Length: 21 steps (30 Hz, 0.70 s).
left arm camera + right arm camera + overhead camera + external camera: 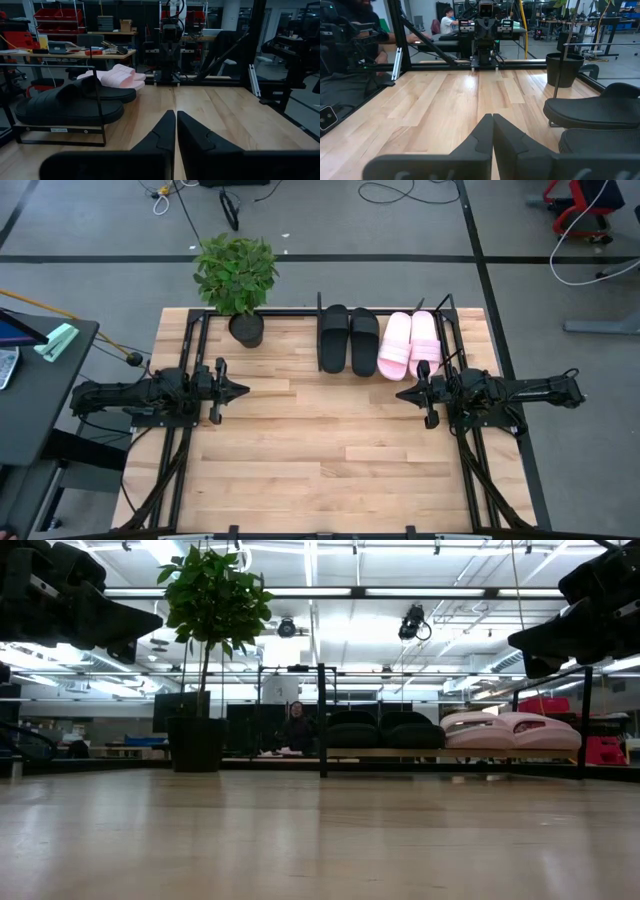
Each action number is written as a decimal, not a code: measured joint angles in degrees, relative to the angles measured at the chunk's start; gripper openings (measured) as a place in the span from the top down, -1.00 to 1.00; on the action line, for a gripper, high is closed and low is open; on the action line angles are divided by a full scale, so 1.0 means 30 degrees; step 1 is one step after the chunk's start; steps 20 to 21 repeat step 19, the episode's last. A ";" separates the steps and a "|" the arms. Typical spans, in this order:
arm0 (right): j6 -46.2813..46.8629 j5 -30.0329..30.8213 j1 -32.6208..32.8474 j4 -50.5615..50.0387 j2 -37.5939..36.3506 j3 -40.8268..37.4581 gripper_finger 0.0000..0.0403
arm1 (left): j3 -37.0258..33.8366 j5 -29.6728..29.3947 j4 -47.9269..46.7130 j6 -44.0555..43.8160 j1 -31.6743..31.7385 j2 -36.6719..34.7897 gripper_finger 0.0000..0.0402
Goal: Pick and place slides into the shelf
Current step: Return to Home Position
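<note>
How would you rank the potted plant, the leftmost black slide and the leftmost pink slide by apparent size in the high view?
1. potted plant: largest, though its leaves sit nearer the overhead camera.
2. black slide and pink slide: too alike in size to rank.

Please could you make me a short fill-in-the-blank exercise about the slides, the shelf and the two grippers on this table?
1. The number of slides resting on the shelf is ___.
2. In the high view, the black slides lie between the potted plant and the slides coloured ___.
3. The left gripper and the right gripper are both ___ and hold nothing.

Missing words: four; pink; shut.
</note>
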 joint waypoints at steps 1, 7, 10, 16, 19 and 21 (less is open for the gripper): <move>0.0000 -0.0007 0.0000 0.0004 -0.0003 0.0000 0.92 | 0.0000 -0.0001 0.0000 0.0005 -0.0001 0.0000 0.90; 0.0000 0.0000 0.0005 -0.0003 -0.0003 0.0000 0.92 | 0.0000 0.0003 0.0000 0.0007 -0.0001 0.0000 0.89; 0.0000 0.0000 0.0000 -0.0003 -0.0003 0.0000 0.92 | 0.0000 0.0001 0.0000 0.0009 0.0004 -0.0003 0.85; 0.0000 0.0000 0.0003 0.0001 -0.0003 0.0000 0.92 | 0.0000 -0.0005 0.0000 0.0005 0.0006 0.0000 0.82; 0.0000 0.0000 0.0007 -0.0003 0.0004 0.0000 0.92 | 0.0000 0.0003 0.0000 0.0006 0.0006 -0.0007 0.83; 0.0000 0.0000 0.0007 -0.0003 0.0004 0.0000 0.92 | 0.0000 0.0003 0.0000 0.0006 0.0006 -0.0007 0.83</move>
